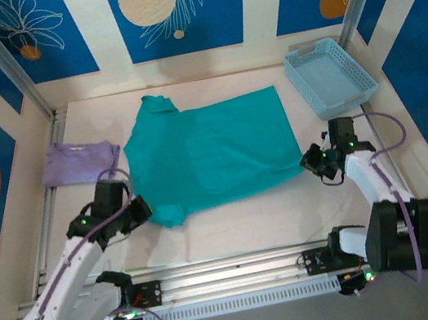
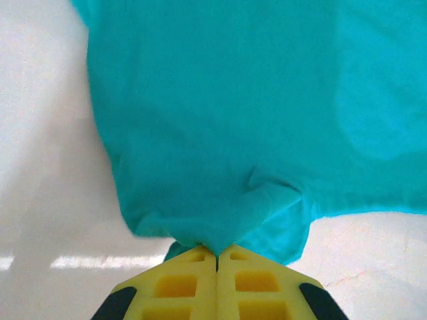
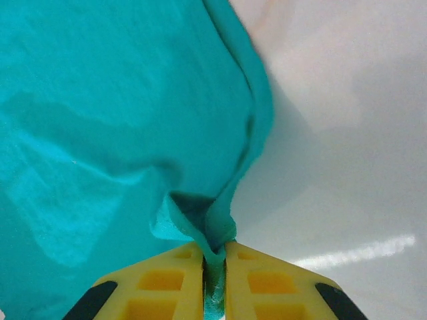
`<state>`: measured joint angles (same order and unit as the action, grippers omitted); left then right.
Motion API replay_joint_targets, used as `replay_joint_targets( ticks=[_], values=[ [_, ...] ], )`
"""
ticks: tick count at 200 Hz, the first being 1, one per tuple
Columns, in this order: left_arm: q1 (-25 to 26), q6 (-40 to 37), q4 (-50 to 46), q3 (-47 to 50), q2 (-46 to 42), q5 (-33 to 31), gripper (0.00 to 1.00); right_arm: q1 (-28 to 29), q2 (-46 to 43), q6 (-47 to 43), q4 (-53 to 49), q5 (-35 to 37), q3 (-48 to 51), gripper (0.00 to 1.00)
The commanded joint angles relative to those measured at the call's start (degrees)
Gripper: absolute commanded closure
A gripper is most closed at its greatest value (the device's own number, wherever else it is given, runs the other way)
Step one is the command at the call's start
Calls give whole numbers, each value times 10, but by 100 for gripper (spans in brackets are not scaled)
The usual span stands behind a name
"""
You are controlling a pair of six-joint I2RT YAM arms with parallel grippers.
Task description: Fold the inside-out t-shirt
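Left gripper (image 2: 217, 253) pinched tight on t-shirt (image 1: 212, 148) near-left corner; right gripper (image 3: 213, 257) nipping near-right hem. Best lift both together, hem taut, carry evenly toward far edge.

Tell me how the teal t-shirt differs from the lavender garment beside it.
The teal t-shirt is spread open and large; the lavender garment is folded small. The left end effector and right end effector pinch the teal t-shirt; neither holds the lavender garment. Both are plain cloth on the table.
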<state>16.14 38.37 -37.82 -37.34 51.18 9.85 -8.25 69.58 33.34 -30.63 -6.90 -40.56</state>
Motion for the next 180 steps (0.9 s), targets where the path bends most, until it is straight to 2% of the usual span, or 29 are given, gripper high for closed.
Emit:
replay_joint_targets(
  ticks=[1, 92, 180],
  values=[
    [-39, -56, 53, -37, 50, 67, 100, 3, 47, -20, 31, -16, -44, 86],
    [-127, -56, 156, -146, 245, 133, 100, 23, 203, -45, 59, 7, -156, 85],
    [-129, -37, 202, -193, 311, 79, 100, 28, 245, -49, 80, 18, -180, 85]
  ],
)
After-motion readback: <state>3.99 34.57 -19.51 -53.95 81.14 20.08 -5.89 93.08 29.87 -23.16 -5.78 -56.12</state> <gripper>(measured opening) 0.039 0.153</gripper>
